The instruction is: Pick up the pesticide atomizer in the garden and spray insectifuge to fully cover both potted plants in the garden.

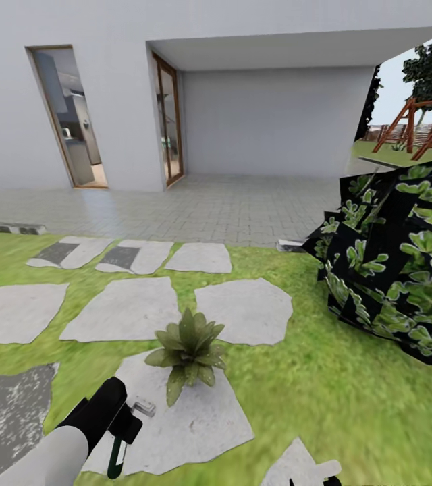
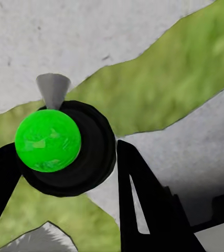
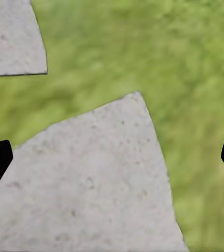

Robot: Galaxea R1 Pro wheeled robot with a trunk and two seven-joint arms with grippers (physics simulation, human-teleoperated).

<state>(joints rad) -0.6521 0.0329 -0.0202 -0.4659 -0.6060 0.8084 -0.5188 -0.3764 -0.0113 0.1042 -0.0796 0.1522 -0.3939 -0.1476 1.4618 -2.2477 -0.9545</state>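
Note:
One potted plant (image 1: 189,349), a low rosette of pointed green leaves, sits on a grey stepping stone (image 1: 202,418) in the garden lawn, just ahead of me. My left gripper (image 1: 125,426) is shut on the pesticide atomizer (image 1: 117,457), close to the plant's near left side. Its white head (image 1: 142,407) points toward the plant. In the left wrist view the atomizer (image 2: 64,147) shows end-on as a green disc in a black ring between the black fingers (image 2: 143,210). My right gripper (image 3: 112,157) hangs open over stone and grass. I cannot make out any insectifuge.
A big dark leafy bush (image 1: 398,263) stands at the right. Several stepping stones (image 1: 125,309) cross the grass toward a paved terrace (image 1: 229,206) and the white house with a doorway (image 1: 71,118). A wooden swing frame (image 1: 418,128) stands far right.

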